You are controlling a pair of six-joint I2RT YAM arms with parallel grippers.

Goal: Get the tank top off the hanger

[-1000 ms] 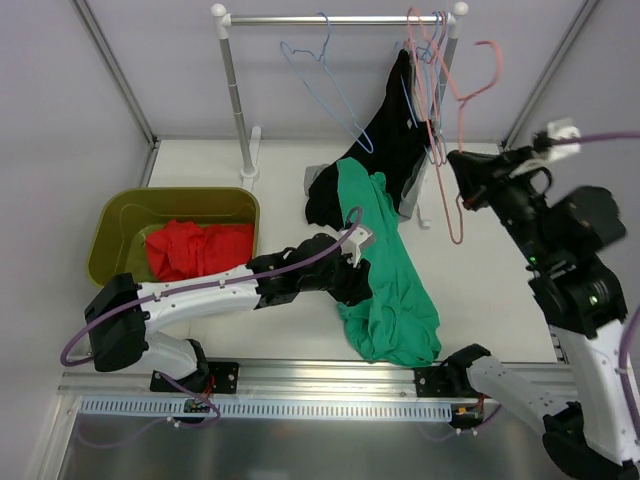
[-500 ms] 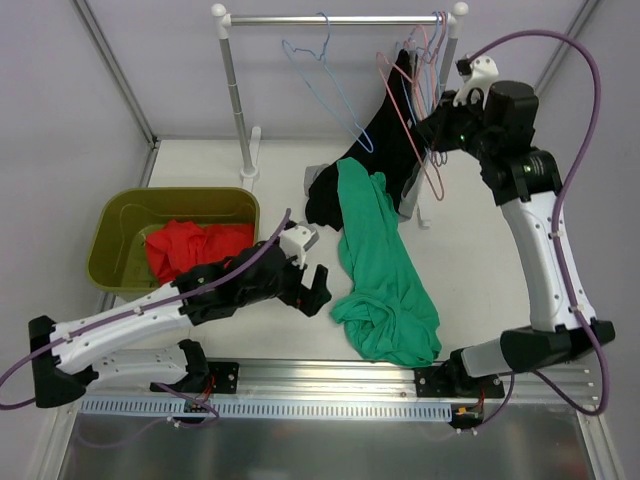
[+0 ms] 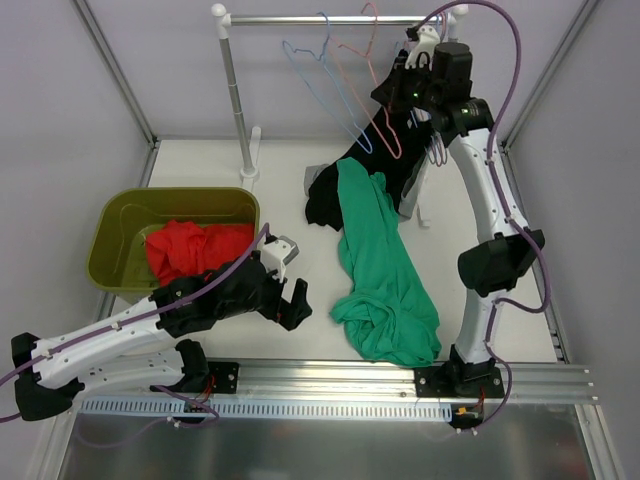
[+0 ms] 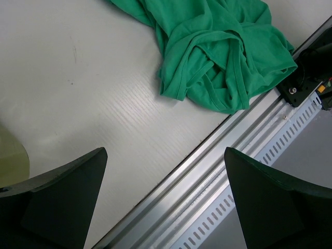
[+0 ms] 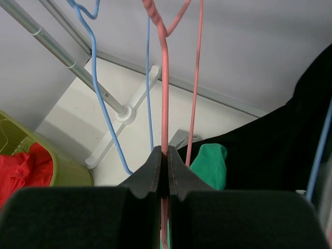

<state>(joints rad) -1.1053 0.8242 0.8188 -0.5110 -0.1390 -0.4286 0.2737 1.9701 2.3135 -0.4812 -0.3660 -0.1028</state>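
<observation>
- Step in hand, as judged: returning the bare pink hanger (image 5: 164, 93) to the rail (image 3: 300, 18). Green tank top (image 3: 385, 270) already free of it, lying crumpled on the table (image 3: 200, 165).
- Right gripper (image 5: 164, 162): jaws clamped tight on the hanger wire, which runs straight up from between the tips. Blue hanger (image 5: 149, 78) just left of the jaws, black garment (image 5: 306, 135) to their right.
- Left gripper (image 4: 165, 155): jaws spread wide, holding nothing, touching nothing. Tank top ahead of the tips, toward the right jaw, apart from both.
- Next move, as judged: seat the hook over the rail, then release. Cannot tell whether the hook already bears on the rail.
- Keep clear of the blue hanger while releasing.
</observation>
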